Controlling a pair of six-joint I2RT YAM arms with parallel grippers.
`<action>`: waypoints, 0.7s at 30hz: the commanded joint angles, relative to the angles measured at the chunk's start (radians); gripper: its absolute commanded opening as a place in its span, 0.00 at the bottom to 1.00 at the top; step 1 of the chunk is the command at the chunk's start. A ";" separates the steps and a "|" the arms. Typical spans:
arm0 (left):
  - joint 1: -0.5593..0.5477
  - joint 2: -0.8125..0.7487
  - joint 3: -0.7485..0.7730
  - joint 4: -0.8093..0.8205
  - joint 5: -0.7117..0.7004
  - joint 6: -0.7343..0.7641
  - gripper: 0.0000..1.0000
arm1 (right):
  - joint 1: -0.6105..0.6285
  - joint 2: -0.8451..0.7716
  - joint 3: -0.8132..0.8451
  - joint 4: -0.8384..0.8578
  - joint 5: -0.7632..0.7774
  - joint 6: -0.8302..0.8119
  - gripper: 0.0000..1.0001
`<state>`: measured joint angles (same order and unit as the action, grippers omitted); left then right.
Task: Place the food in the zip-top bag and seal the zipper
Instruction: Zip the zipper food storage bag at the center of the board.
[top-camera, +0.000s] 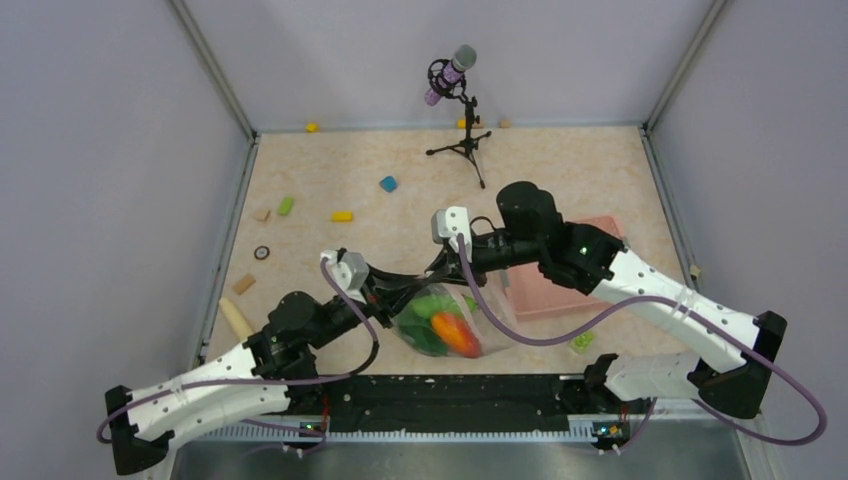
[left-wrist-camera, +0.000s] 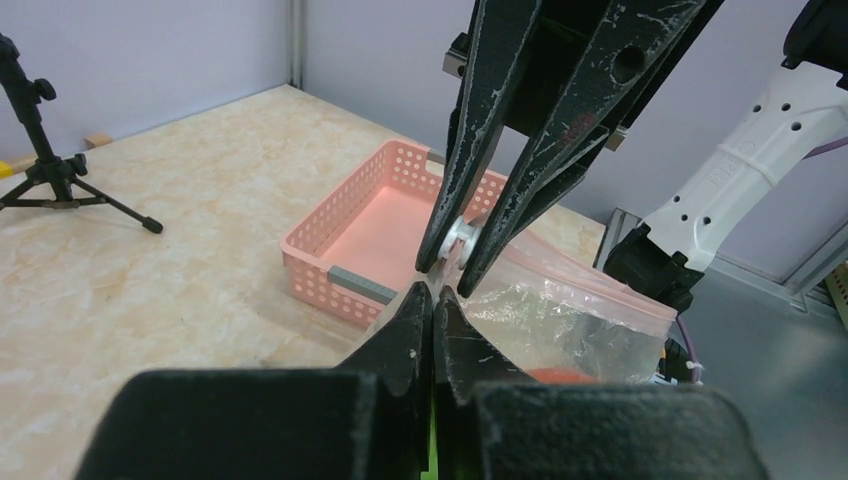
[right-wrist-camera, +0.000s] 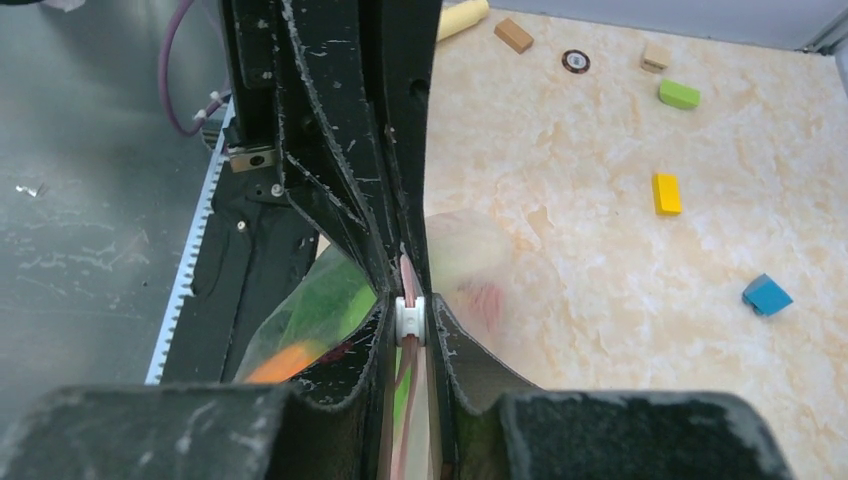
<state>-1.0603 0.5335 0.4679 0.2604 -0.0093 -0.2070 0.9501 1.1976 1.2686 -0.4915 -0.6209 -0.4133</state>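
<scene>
The zip-top bag (top-camera: 448, 325) lies near the front edge of the table with food inside: green produce (top-camera: 428, 310) and a red-yellow mango (top-camera: 455, 333). My left gripper (top-camera: 405, 296) is shut on the bag's mouth edge; in the left wrist view its fingertips (left-wrist-camera: 436, 298) pinch the clear plastic (left-wrist-camera: 570, 315). My right gripper (top-camera: 440, 272) meets it from the far side. In the right wrist view the right gripper (right-wrist-camera: 408, 322) is shut on the white slider of the zipper (right-wrist-camera: 408, 316), which rides on a pink strip. Green and orange food (right-wrist-camera: 300, 335) shows through the bag.
The pink basket (top-camera: 560, 290) stands just right of the bag, under my right arm. A microphone on a tripod (top-camera: 460, 120) stands at the back. Small blocks lie scattered: blue (top-camera: 388, 184), yellow (top-camera: 342, 215), green (top-camera: 286, 205). A tan stick (top-camera: 237, 318) lies at the left.
</scene>
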 joint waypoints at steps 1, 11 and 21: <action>0.005 -0.079 -0.020 0.180 -0.062 0.004 0.00 | -0.002 -0.048 -0.022 -0.028 0.094 0.090 0.13; 0.006 -0.125 -0.038 0.163 -0.132 0.015 0.00 | -0.002 -0.083 -0.067 0.004 0.153 0.175 0.11; 0.006 -0.151 -0.049 0.137 -0.214 0.035 0.00 | -0.002 -0.116 -0.129 0.047 0.228 0.274 0.08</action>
<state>-1.0630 0.4313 0.4103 0.2752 -0.1020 -0.2031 0.9546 1.1412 1.1706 -0.4007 -0.4797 -0.1974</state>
